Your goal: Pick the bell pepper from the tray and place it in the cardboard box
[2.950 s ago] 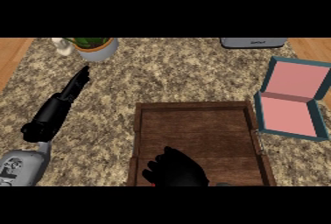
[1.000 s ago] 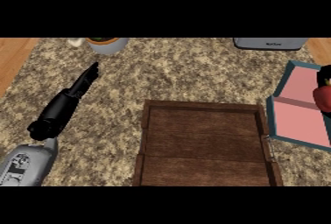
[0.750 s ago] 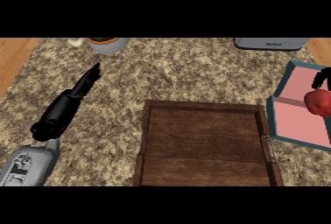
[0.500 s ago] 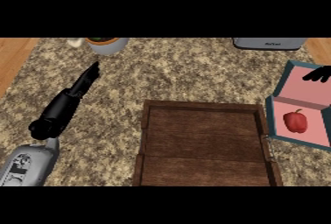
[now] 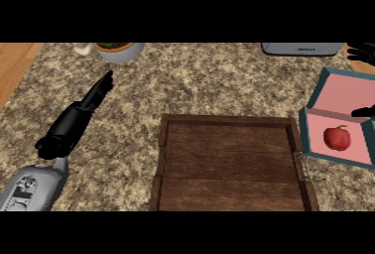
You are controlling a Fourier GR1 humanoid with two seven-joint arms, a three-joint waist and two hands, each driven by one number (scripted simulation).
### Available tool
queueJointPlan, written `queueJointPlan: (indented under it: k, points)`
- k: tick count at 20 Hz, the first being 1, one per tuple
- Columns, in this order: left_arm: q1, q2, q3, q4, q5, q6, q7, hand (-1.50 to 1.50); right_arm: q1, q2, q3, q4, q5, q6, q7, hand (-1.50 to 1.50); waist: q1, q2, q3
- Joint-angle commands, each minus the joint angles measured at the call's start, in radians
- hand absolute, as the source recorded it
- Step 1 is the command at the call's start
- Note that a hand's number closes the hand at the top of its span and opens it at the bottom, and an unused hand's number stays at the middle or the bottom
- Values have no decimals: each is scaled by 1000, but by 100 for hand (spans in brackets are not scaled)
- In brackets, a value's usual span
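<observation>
The red bell pepper (image 5: 337, 138) lies on the pink floor of the cardboard box (image 5: 320, 149), which has teal outer walls and an open lid leaning back at the right. The dark wooden tray (image 5: 230, 191) sits in the middle of the counter with nothing on it. My right hand (image 5: 362, 50) shows only at the right edge, above and behind the box, its fingers spread and apart from the pepper. My left hand (image 5: 93, 95) lies far to the left with straight fingers pointing away, holding nothing.
A potted plant (image 5: 118, 50) and a small white item (image 5: 83, 48) stand at the back left. At the back right is a grey appliance (image 5: 302, 48). The speckled counter ends at a wooden strip (image 5: 15, 64) on the left.
My right hand brought the pepper over the box, let it go and drew back up to the right edge. The pepper now rests in the box. The left arm stayed put.
</observation>
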State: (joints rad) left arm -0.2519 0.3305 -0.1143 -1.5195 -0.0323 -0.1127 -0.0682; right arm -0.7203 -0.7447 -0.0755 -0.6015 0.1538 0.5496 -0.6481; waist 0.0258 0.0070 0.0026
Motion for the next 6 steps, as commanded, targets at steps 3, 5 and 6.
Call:
queueJointPlan:
  k: [3, 5, 6]
  points:
    - [0, 15, 14, -20, 9, -17, 0, 0, -94, -56, -170, 221, -215, 257, 122, -150, 16, 6, 0]
    - [-28, 3, 17, 37, -7, -10, -14, 0, -116, -55, -178, 262, -216, 246, 124, -150, 8, 11, 0]
    - [-22, -6, -1, -6, 2, -19, -17, 0, -97, -93, -205, 295, -226, 231, 98, -150, 26, 20, 3]
